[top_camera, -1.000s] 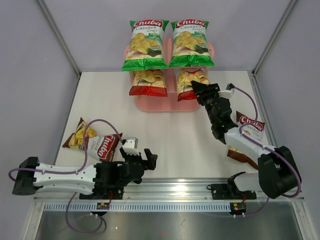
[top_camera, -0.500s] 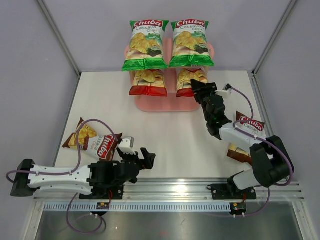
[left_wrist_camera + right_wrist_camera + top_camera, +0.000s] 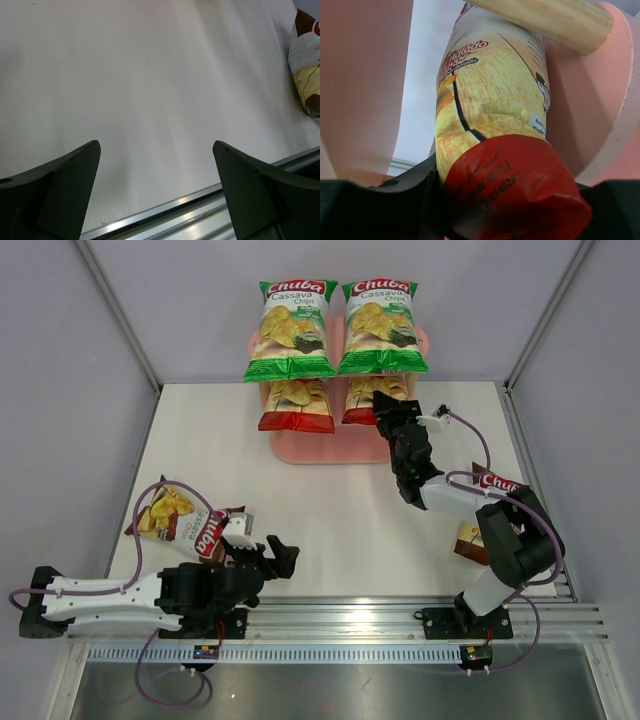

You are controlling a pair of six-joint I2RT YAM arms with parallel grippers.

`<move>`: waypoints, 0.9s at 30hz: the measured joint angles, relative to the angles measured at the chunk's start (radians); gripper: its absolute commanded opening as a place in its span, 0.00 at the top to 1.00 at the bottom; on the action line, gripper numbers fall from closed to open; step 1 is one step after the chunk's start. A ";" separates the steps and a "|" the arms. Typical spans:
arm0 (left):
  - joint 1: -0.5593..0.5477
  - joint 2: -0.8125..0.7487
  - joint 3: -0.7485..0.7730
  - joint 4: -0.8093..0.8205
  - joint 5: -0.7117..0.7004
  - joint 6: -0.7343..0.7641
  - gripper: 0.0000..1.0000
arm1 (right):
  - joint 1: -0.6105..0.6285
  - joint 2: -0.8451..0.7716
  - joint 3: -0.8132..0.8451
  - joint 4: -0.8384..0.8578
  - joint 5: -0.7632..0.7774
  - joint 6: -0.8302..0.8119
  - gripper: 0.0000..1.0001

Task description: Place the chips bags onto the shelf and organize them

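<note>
"Two green bags (image 3: 291, 330) lie side by side on the top board of the shelf (image 3: 330, 448). And the red ones?"

"On the board under it. The right gripper (image 3: 505, 200) pinches the end of the right red bag (image 3: 490, 125); the left red bag (image 3: 297, 406) lies beside."

"The left gripper (image 3: 157, 165)?"

"It stands spread wide over the table (image 3: 340, 510), near one brown bag (image 3: 185, 520). The other brown bag (image 3: 500, 490) lies near the table's right edge."
</note>
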 measured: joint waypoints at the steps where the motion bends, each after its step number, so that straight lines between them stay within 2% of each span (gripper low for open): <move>1: 0.000 -0.003 0.000 -0.010 0.000 0.000 0.01 | 0.002 0.010 0.000 0.013 0.006 0.000 0.73; 11: 0.000 -0.043 -0.001 -0.060 -0.002 -0.003 0.01 | 0.003 0.061 0.006 0.083 0.002 0.009 0.69; 18: 0.000 -0.056 -0.011 -0.080 -0.002 -0.007 0.01 | 0.003 0.061 0.005 0.083 -0.013 0.011 0.57; 22: 0.000 -0.057 -0.012 -0.093 -0.002 -0.020 0.01 | 0.003 0.061 -0.004 0.083 -0.014 0.021 0.43; 23: 0.000 -0.058 -0.012 -0.098 -0.002 -0.024 0.01 | 0.003 0.060 -0.006 0.079 -0.015 0.027 0.33; 27: 0.000 -0.083 -0.019 -0.107 -0.002 -0.029 0.01 | 0.003 0.035 -0.010 0.011 -0.034 0.042 0.23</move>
